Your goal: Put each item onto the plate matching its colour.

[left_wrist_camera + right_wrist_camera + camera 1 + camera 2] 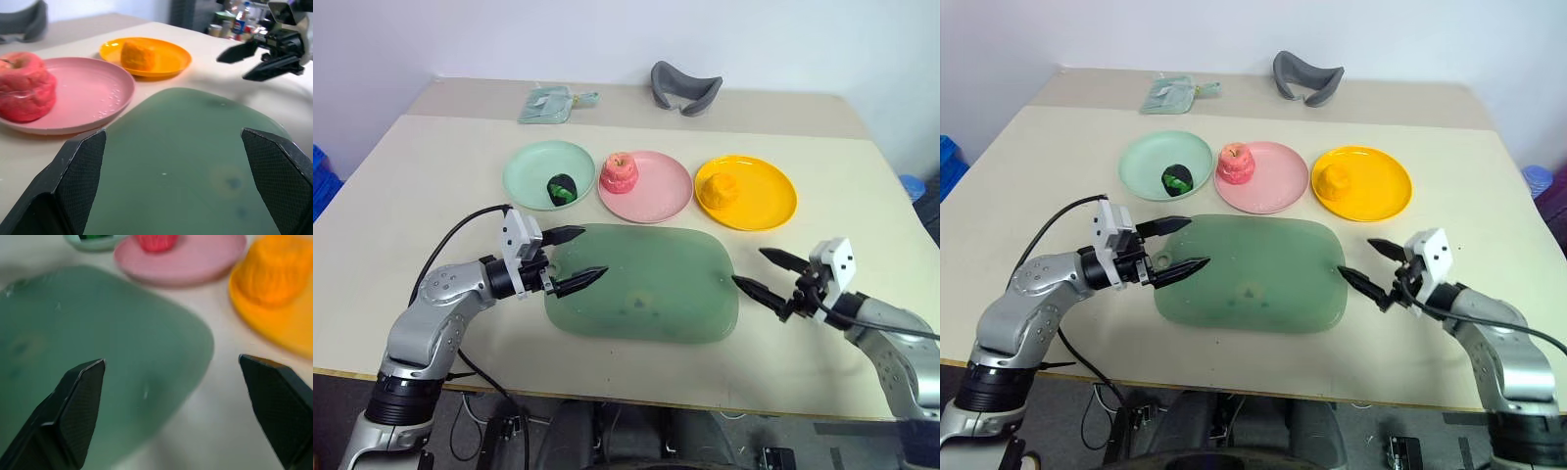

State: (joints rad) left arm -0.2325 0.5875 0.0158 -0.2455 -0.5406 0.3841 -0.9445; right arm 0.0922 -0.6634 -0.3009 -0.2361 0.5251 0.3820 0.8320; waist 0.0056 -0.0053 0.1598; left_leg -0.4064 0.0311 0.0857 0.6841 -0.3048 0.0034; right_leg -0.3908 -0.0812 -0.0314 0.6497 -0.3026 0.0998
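Across the middle of the frame the apple [620, 173], green piece [561, 188] and orange fruit [720, 189] already sit on matching plates, both grippers [574, 258] [767, 273] wide-jawed and empty, so sorting looks finished, needing only retreat.

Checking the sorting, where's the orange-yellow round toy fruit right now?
The orange-yellow round toy fruit sits on the yellow round plastic plate, rightmost of the plate row, beside the pink plate.

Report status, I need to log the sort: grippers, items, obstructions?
Left gripper, right gripper: jaws open, empty. Apple on pink plate, green piece on mint plate, orange fruit on yellow plate. Nothing obstructing.
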